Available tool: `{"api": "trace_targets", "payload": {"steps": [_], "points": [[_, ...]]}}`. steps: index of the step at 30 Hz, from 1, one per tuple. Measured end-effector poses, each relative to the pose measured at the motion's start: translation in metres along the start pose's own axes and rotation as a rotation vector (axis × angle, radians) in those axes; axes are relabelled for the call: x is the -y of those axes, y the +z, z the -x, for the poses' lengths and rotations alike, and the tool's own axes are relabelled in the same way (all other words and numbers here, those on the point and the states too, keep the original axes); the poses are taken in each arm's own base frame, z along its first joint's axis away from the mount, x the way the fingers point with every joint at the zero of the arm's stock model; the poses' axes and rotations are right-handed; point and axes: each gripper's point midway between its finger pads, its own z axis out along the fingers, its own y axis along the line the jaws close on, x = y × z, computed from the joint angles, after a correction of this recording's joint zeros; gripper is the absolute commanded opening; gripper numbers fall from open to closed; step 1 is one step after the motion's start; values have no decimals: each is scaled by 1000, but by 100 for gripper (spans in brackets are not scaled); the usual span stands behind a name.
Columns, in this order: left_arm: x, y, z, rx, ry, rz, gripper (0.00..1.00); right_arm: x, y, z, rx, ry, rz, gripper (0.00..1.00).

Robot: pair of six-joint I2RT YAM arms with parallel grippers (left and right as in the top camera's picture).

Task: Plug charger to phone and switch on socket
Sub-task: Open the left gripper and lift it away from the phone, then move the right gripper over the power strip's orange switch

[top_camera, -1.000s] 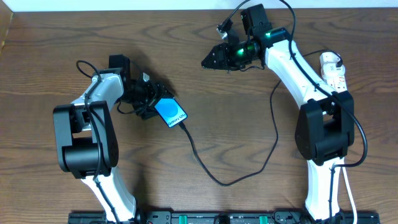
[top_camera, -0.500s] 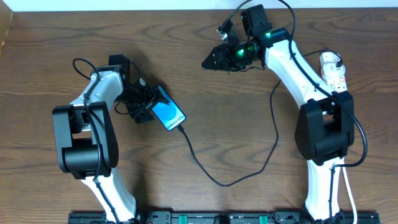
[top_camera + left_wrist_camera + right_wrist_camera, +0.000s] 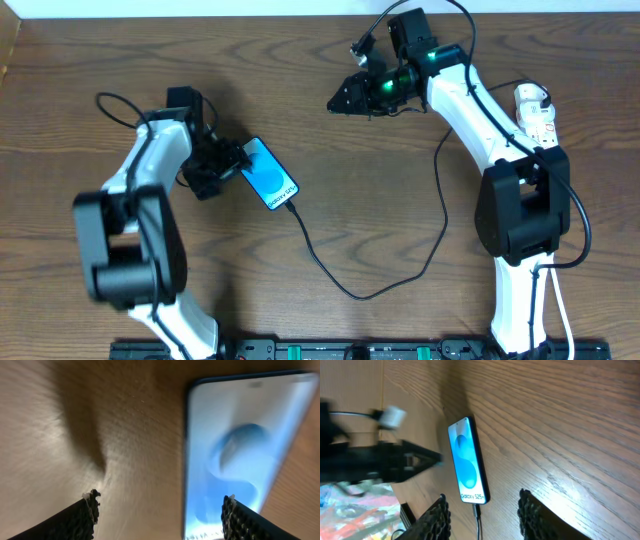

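The phone (image 3: 270, 173) lies flat on the wooden table with its blue screen up. It also shows in the left wrist view (image 3: 240, 450) and the right wrist view (image 3: 467, 462). The charger (image 3: 350, 290), a thin black cable, has its tip in the phone's lower end (image 3: 477, 512) and loops right toward the socket (image 3: 535, 115), a white strip partly hidden by the right arm. My left gripper (image 3: 222, 167) (image 3: 160, 505) is open just left of the phone, holding nothing. My right gripper (image 3: 340, 97) (image 3: 482, 510) is open and empty, held above the table far from the phone.
The cable's loop (image 3: 440, 210) crosses the table's middle between the arms. The left arm (image 3: 380, 460) shows blurred in the right wrist view. The table's back edge (image 3: 250, 15) meets a white wall.
My left gripper has drawn back to the left. The phone has turned slightly and still lies free on the table. The right arm has not moved.
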Motion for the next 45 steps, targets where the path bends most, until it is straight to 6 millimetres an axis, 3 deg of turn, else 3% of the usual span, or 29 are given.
{"api": "trace_targets", "payload": {"steps": [4, 7, 8, 12, 13, 15, 19, 24, 32, 37, 45], "points": [[20, -62, 11, 192, 52, -80, 80, 9, -8, -1, 0, 8, -25, 41], [36, -113, 15, 355, 99, -155, 80, 14, -28, 2, 25, 9, -62, 40], [38, -123, 14, 381, 106, -168, 80, 13, -32, 3, 31, 7, -63, 40], [46, -160, 10, 489, 135, -220, 80, 15, -74, 14, 105, 5, -89, 35], [47, -166, 8, 504, 139, -227, 80, 16, -93, 19, 141, 4, -98, 33], [49, -176, 6, 531, 146, -240, 80, 20, -125, 25, 200, 8, -122, 20], [49, -183, 3, 551, 152, -250, 80, 43, -191, 28, 312, 60, -200, 1], [49, -183, 3, 550, 151, -250, 80, 93, -257, 18, 407, 195, -280, 1], [49, -183, 3, 549, 151, -249, 80, 173, -334, -15, 514, 365, -428, 1], [49, -183, 3, 549, 151, -249, 80, 217, -351, -41, 550, 453, -474, 1], [49, -183, 3, 549, 151, -249, 80, 282, -341, -68, 649, 561, -490, 1]]}}
